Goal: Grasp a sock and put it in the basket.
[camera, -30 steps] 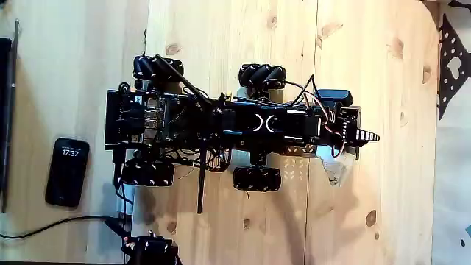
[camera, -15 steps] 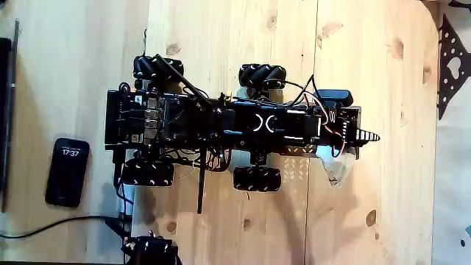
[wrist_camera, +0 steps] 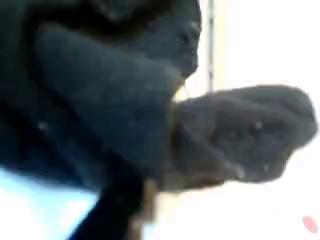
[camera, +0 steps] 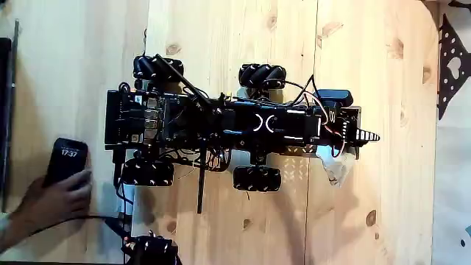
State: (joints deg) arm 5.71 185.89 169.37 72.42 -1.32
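In the fixed view a pale pine desk [camera: 368,96] with dark knots fills the middle, its boards joined along a seam. Left of the desk lies a smoother, lighter beige surface [camera: 66,73], and a dark strip [camera: 6,110] runs along that surface's far left edge. Right of the desk sits a whitish surface, on which a black sheet with a heart cut-out [camera: 452,62] lies near the top. The light is even and soft.
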